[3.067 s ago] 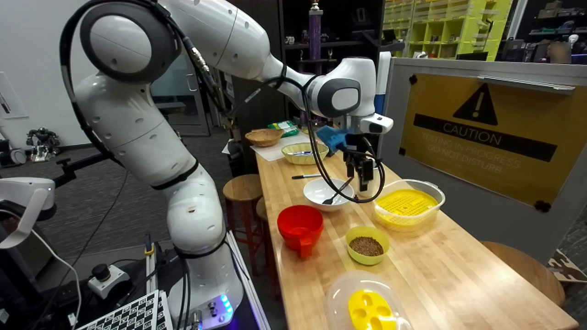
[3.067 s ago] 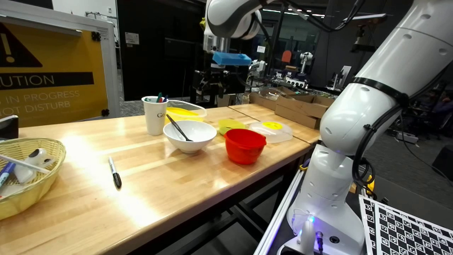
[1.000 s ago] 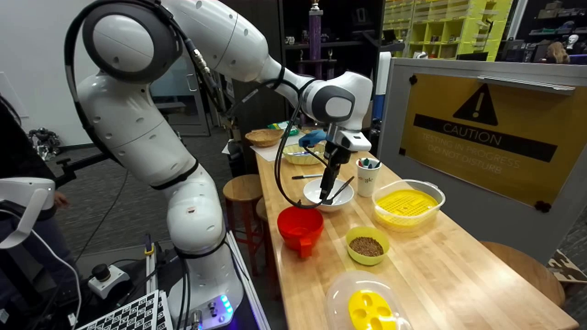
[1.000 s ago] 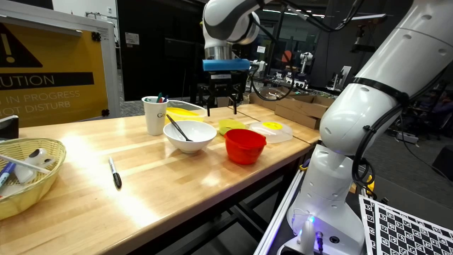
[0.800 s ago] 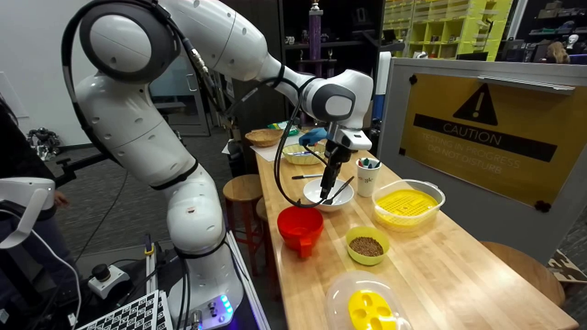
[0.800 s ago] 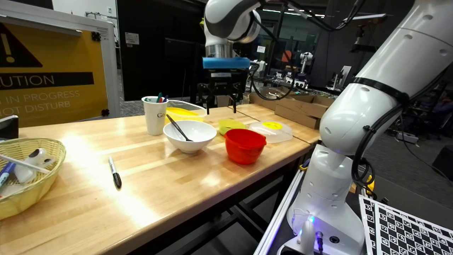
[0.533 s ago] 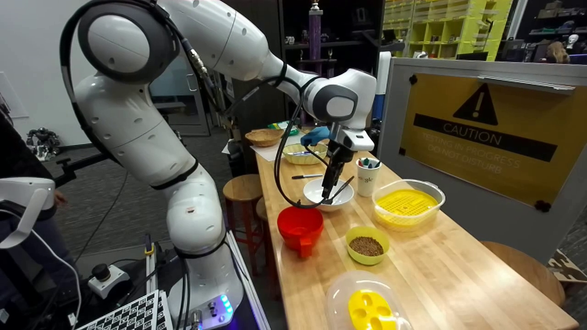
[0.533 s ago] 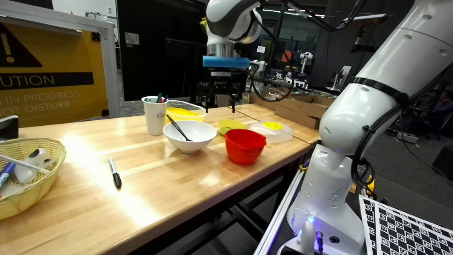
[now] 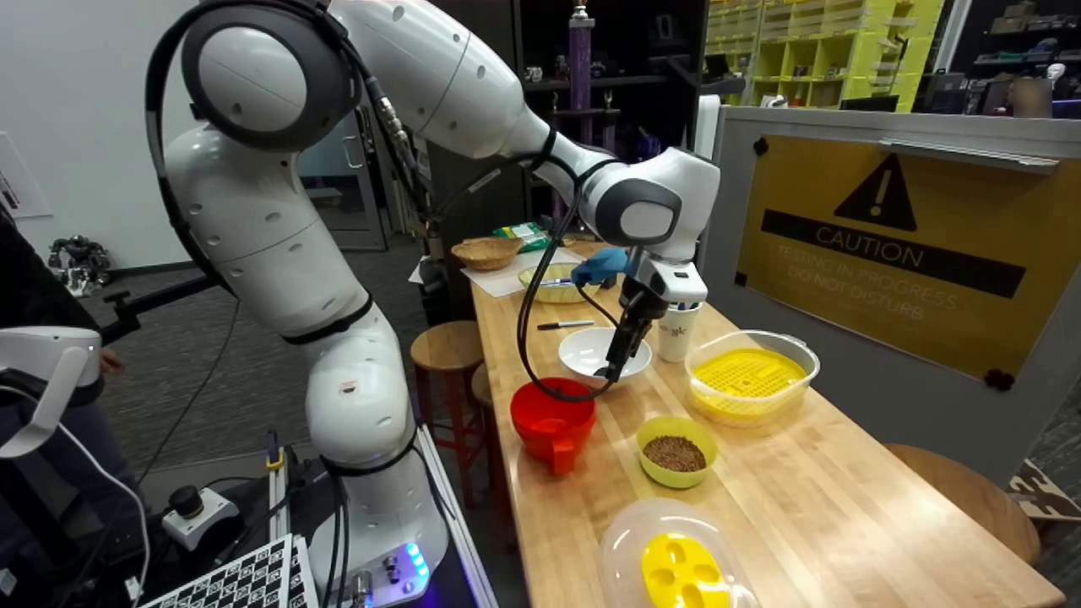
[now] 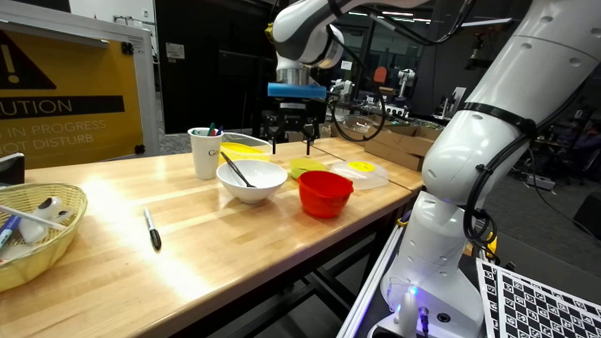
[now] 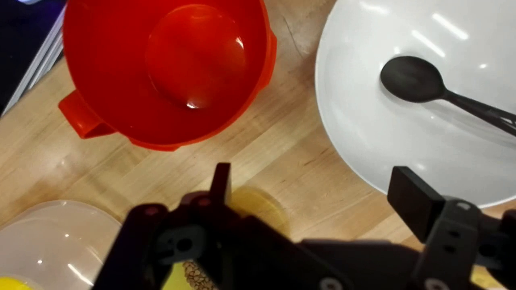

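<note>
While pincer (image 10: 291, 153) gapes empty, white bowl (image 10: 251, 192) lies lower, nearby; red bowl (image 10: 325, 196) likewise.

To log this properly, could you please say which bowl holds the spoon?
The white bowl holds the black spoon; the red bowl has none, and the yellow-green bowl holds brown grains.

Compared with three seconds ago, the gripper (image 10: 291, 152) is hanging lower and turned, its jaws showing side by side in an exterior view, and a person (image 9: 34, 287) is newly appearing at an exterior view's edge. Compared with half a second ago, the gripper is dipping lower, and in an exterior view its fingers (image 9: 623, 344) are now covering the handle of the black spoon (image 11: 417, 80) and the wrist (image 9: 676, 279) is partly hiding the white cup (image 9: 678, 336).
</note>
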### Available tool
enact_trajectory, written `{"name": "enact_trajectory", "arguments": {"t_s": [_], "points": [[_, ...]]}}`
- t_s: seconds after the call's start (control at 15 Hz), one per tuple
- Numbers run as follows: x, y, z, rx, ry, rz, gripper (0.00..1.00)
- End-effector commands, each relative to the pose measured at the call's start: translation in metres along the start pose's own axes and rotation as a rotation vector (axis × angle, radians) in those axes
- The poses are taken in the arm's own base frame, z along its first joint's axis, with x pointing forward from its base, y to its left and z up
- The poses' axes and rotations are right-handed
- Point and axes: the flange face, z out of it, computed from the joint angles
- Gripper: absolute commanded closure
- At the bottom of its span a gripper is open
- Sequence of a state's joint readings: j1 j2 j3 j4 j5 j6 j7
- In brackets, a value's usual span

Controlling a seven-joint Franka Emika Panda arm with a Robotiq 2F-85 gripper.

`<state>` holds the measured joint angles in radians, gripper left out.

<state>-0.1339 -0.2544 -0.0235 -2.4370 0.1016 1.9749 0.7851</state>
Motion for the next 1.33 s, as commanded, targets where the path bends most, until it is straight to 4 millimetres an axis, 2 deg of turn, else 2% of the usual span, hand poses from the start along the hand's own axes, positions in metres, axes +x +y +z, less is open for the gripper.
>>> {"name": "enact_trajectory", "arguments": {"t_s": [0.0, 0.4, 1.27], "points": [[0.022, -0.004, -0.006, 0.024, -0.012, 0.046, 0.00], [0.055, 0.004, -0.020, 0.049, -0.009, 0.116, 0.00], [0.093, 0.034, 0.000, 0.036, -0.062, 0.273, 0.00]]}}
